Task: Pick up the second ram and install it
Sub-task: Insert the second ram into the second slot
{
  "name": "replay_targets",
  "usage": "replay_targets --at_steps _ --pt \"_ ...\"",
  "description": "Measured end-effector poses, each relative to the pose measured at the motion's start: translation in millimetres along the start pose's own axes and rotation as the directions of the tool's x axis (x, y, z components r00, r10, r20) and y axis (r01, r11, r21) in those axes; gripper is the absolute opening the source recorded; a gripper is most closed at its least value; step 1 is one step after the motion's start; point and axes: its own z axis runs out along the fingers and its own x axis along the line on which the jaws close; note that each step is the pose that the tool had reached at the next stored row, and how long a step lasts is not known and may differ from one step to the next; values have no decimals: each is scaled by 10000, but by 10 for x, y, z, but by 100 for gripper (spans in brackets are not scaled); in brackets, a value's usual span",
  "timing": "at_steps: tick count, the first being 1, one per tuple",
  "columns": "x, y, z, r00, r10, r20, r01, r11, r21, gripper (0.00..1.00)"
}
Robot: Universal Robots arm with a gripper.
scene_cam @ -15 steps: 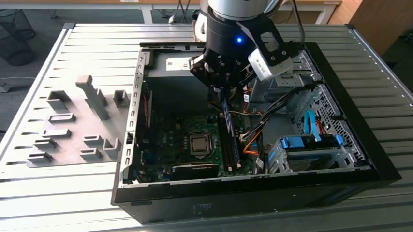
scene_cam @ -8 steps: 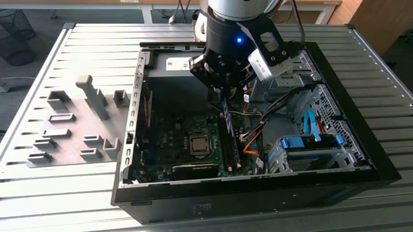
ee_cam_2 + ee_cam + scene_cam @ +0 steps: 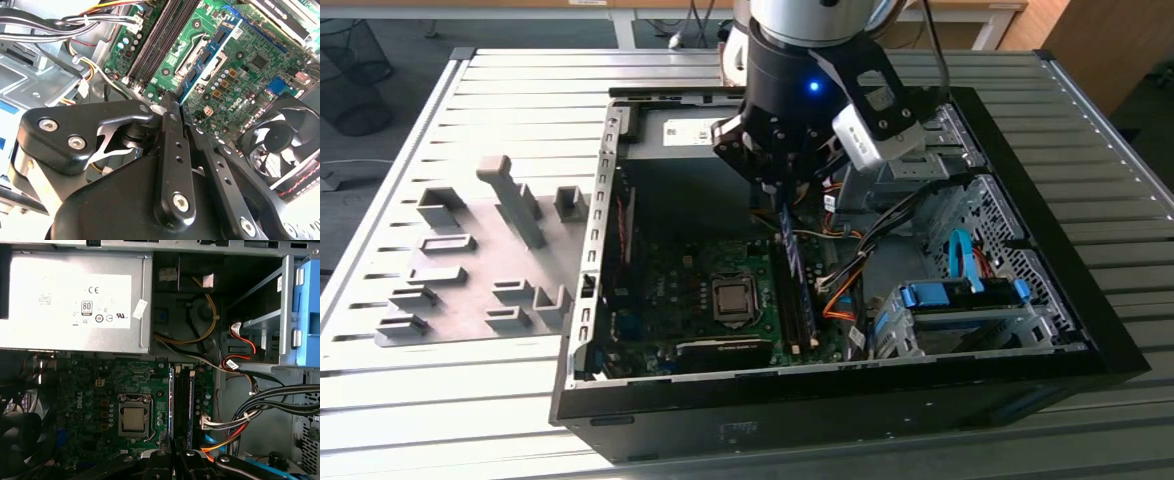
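bright daylight, dim case interior

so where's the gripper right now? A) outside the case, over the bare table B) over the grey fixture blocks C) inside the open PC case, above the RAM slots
C: in the exterior view the gripper hangs inside the open PC case, right above the RAM slots on the motherboard.

The second ram (image 3: 790, 262) is a long, thin, blue-edged stick standing on edge over the memory slots of the green motherboard (image 3: 678, 290) inside the open computer case (image 3: 1067, 330). In the first wrist view its blue edge (image 3: 171, 405) runs alongside the dark slots, beside the processor socket (image 3: 134, 419).
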Motion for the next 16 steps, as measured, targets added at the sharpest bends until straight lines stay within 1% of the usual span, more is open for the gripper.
replay_targets --at_steps 4,8,11,14,16 --pt "-2 -27 72 10000 41 -1 -41 10000 3 14" --pt "-27 -28 144 10000 4 -6 -4 10000 2 14" --pt "-38 -28 195 10000 -83 -40 83 10000 0 14" --pt "-41 -34 203 10000 -45 -65 45 10000 0 14" --pt "-43 -43 219 10000 -3 -99 3 10000 0 14"
